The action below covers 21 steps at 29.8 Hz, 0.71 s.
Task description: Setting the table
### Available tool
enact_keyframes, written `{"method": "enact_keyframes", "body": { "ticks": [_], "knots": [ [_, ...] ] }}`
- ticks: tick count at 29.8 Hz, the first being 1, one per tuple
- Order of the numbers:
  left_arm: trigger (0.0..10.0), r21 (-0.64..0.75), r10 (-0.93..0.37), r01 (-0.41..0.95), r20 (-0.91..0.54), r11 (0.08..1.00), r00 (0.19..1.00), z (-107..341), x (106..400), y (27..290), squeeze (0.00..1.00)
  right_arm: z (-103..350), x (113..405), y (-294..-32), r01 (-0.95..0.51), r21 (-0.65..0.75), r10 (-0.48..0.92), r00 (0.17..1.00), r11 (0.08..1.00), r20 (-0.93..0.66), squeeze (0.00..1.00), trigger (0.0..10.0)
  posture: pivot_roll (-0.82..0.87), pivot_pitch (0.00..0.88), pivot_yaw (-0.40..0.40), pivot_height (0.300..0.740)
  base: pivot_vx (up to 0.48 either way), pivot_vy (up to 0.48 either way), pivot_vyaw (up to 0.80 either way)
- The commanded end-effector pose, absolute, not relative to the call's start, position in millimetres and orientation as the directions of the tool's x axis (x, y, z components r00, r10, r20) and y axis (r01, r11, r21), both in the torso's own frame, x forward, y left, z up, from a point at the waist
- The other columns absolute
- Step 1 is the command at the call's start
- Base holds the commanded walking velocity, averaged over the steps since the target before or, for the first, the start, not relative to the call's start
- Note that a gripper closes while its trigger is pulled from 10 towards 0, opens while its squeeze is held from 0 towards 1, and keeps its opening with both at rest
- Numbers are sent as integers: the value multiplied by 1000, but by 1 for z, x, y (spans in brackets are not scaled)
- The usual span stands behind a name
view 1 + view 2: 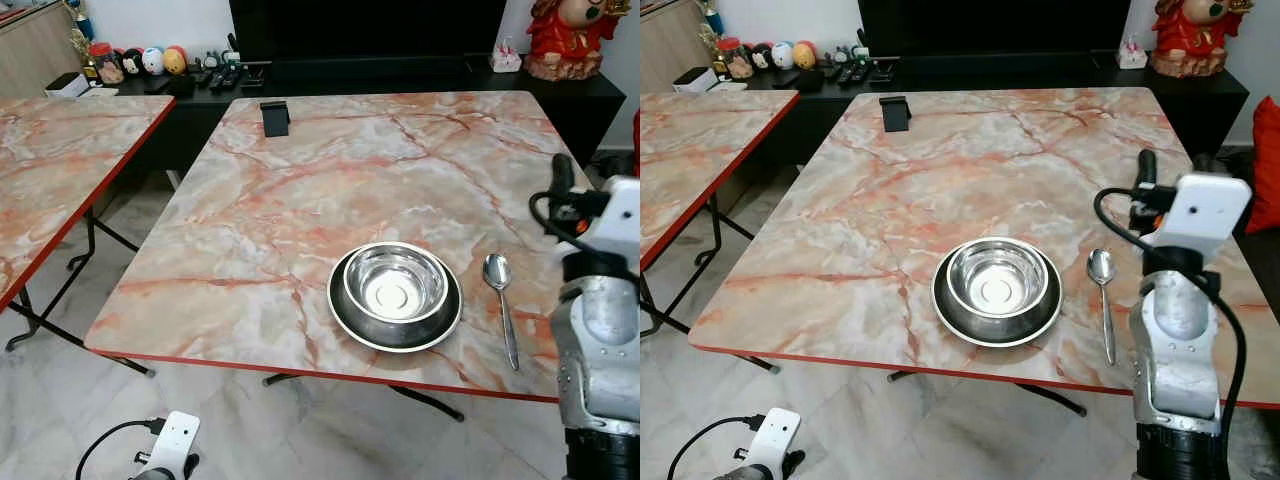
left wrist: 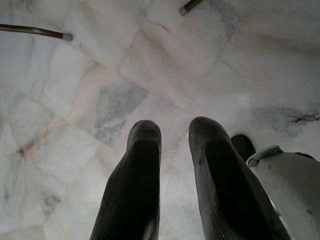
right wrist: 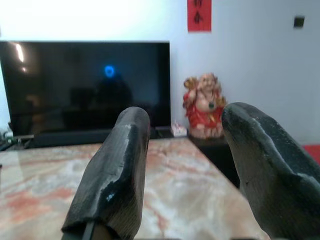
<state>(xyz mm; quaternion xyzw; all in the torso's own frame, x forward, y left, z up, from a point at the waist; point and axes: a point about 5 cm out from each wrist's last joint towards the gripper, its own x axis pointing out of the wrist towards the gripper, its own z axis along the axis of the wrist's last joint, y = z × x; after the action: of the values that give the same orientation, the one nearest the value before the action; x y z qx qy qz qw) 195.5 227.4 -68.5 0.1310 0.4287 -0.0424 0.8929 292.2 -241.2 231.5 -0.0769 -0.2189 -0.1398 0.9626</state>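
A steel bowl (image 1: 396, 284) sits in a dark plate (image 1: 352, 326) near the table's (image 1: 300, 180) near edge, spoon (image 1: 501, 305) just right. The right gripper (image 3: 182, 165), fingers spread and empty, is raised right of the spoon. The left gripper (image 2: 175, 150) hangs slightly parted over the floor.

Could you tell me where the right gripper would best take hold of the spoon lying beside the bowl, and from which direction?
Probably at the middle of the handle, from straight above. The spoon lies flat on the marble table, handle toward the near edge, apart from the steel bowl and plate. The handle is thin, so fingers should straddle it crosswise. The right gripper, open and raised just right of it, is nearest.
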Motion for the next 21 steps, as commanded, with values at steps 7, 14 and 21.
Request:
{"method": "enact_keyframes", "body": {
  "ticks": [7, 14, 21],
  "knots": [
    [10000, 216, 65, 166, -774, 962, 630, -66, 193, 240, 0, 230, 293, -222, 232, -107, -156, 868, 967, 471, 0, 10000, -42, 0, 87, 724, 0, 0, 0],
    [10000, 216, 66, 162, -769, 963, 635, -67, 193, 239, 0, 215, 291, -211, 199, -86, -143, 891, 976, 432, 0, 10000, -45, 0, 86, 724, 0, 0, 0],
    [10000, 200, 79, 121, -767, 972, 637, -67, 190, 244, 0, 165, 274, -211, 200, -112, -159, 941, 973, 300, 0, 10000, -51, 0, 88, 724, 0, 0, 0]
  ]
}}
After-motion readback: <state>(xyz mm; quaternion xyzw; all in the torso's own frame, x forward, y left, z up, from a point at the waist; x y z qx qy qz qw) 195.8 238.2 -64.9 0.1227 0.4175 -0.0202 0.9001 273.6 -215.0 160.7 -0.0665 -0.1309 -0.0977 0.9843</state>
